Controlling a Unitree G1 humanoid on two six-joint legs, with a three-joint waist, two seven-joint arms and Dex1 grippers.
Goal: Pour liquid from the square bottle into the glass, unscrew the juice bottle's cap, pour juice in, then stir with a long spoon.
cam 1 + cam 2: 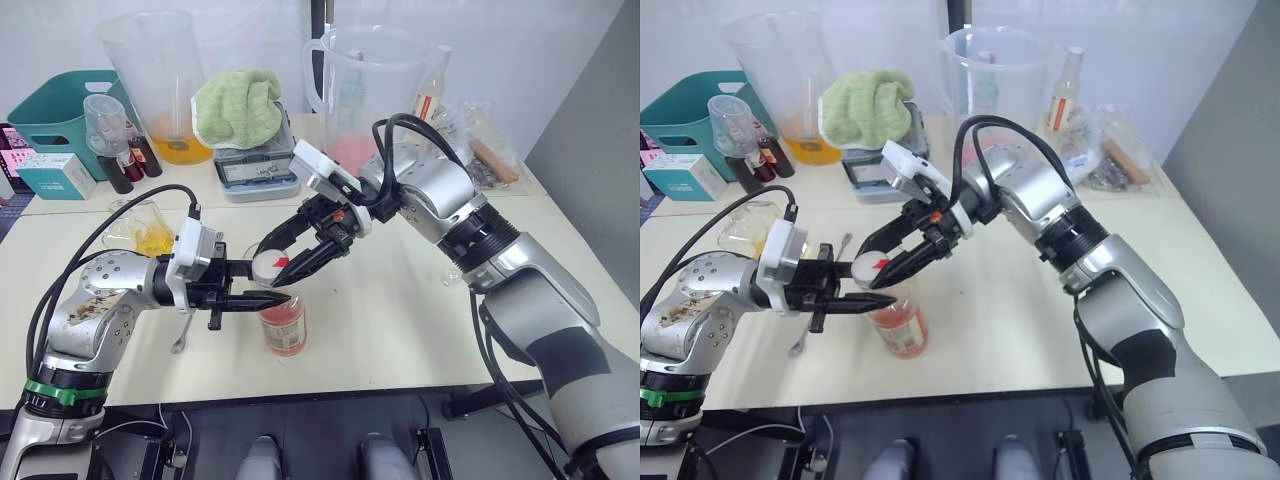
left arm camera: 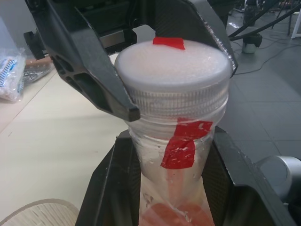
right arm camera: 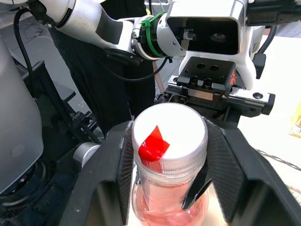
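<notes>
Now right tool (image 1: 283, 262) clamps cap (image 3: 168, 136) (white).

Bright, even light; soft shadows.

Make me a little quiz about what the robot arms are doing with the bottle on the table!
1. True or false: the cap is still on the juice bottle.
2. Which end effector has its fingers on either side of the cap? A) left B) right
3. Fill in: the left end effector holds the bottle just below the ____.

Key:
1. True. The white cap with red tape sits on the neck.
2. B. The right end effector is closed around the cap from the side.
3. Cap. The left one grips the neck while the bottle stands on the table.
</notes>
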